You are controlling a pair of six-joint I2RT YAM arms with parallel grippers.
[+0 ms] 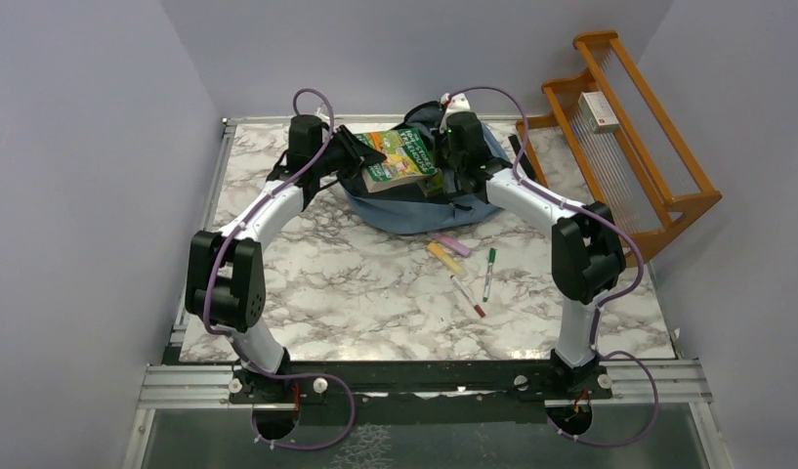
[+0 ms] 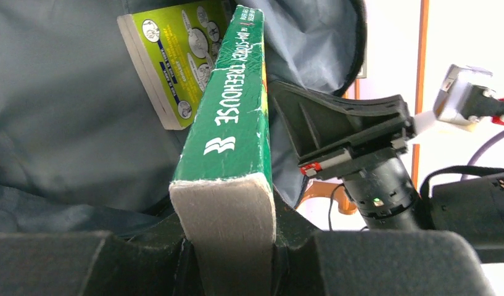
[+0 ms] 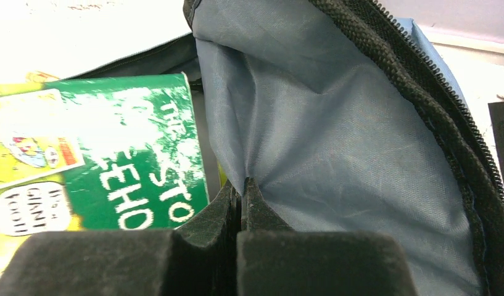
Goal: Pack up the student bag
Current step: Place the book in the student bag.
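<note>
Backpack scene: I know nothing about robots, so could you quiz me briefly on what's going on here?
1. True or false: the left gripper holds the green book.
2. The right gripper pinches: A the backpack's lining, B a pen, C nothing.
3. How many markers lie on the table?
Key: 1 true; 2 A; 3 four.

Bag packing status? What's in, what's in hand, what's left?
Not done yet: one book lies inside the bag. In hand: the left gripper grips a green book angled toward the opening, and the right gripper pinches the lining, holding the bag open. Left: two highlighters and two pens on the table.
</note>
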